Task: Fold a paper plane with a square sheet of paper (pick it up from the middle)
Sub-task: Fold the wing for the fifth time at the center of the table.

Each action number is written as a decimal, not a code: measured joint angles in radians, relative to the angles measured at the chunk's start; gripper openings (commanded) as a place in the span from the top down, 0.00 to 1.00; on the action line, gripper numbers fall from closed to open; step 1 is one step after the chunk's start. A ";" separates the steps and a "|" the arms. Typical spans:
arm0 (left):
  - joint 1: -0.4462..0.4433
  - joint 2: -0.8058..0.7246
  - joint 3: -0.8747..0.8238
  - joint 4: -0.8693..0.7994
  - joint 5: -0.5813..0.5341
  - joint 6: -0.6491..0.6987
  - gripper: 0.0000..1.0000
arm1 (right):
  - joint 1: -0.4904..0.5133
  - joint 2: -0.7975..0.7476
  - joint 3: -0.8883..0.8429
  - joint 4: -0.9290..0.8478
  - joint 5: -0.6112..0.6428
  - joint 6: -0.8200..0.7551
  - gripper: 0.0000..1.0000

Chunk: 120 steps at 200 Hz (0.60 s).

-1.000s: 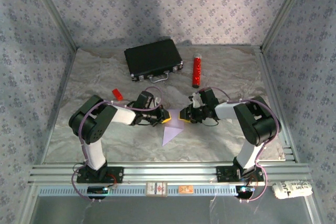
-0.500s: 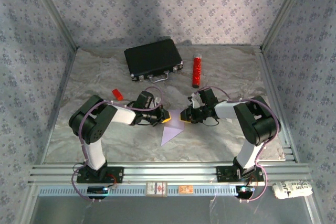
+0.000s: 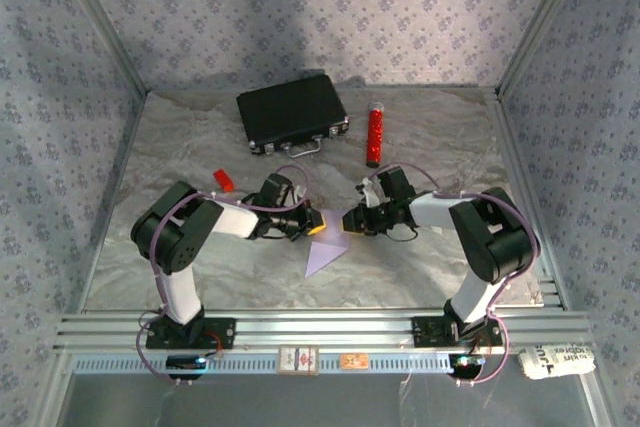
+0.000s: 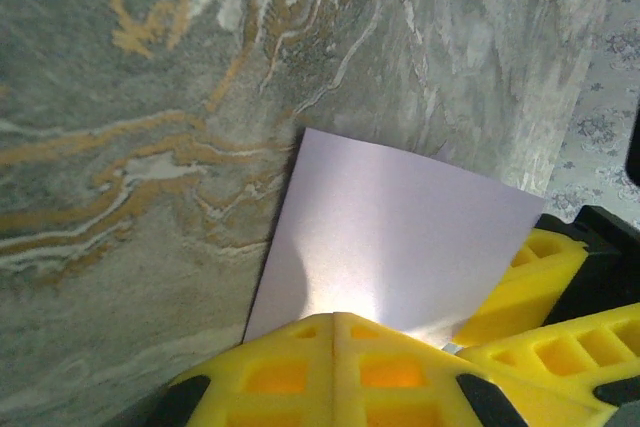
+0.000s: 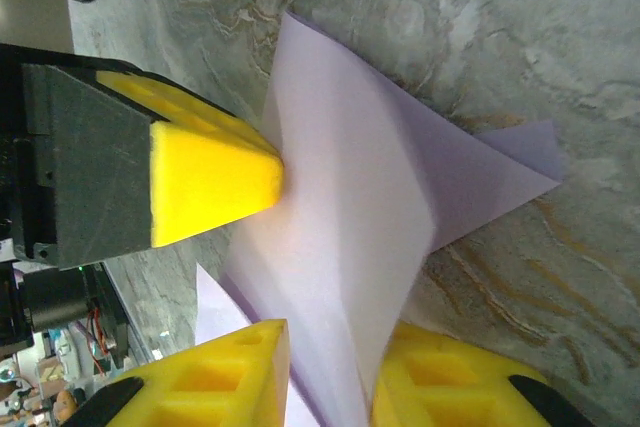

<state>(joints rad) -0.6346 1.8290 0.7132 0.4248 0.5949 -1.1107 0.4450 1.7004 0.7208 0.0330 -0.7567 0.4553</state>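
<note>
Lilac sheet of paper (image 3: 325, 252), already creased into a pointed triangle, lay on the marbled tabletop (image 3: 200, 137) between the two arms, near the front middle. Left pincer (image 3: 312, 222) was closed, pads together, its tip pressed against the sheet's left side; in the left wrist view the paper (image 4: 400, 247) spread out flat from right under the yellow fingertips (image 4: 300, 372). Right pincer (image 5: 330, 387) sat slightly apart, straddling a raised fold of the sheet (image 5: 350, 197), paper standing between its jaws; couldn't tell if it was actually pinched. The pincers were at opposite sides of the sheet, with a clear gap between them. Black case (image 3: 293, 112), red cylinder (image 3: 375, 134) and small red block (image 3: 222, 179) sat further back, well apart from the paper.
</note>
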 measured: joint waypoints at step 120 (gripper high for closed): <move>0.003 -0.001 -0.010 0.023 0.004 -0.008 0.87 | 0.005 0.016 0.000 0.063 -0.009 0.053 0.91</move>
<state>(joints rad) -0.6319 1.8278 0.7036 0.4477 0.5991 -1.1191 0.4496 1.7168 0.7204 0.0959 -0.7654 0.5083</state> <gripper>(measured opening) 0.088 0.126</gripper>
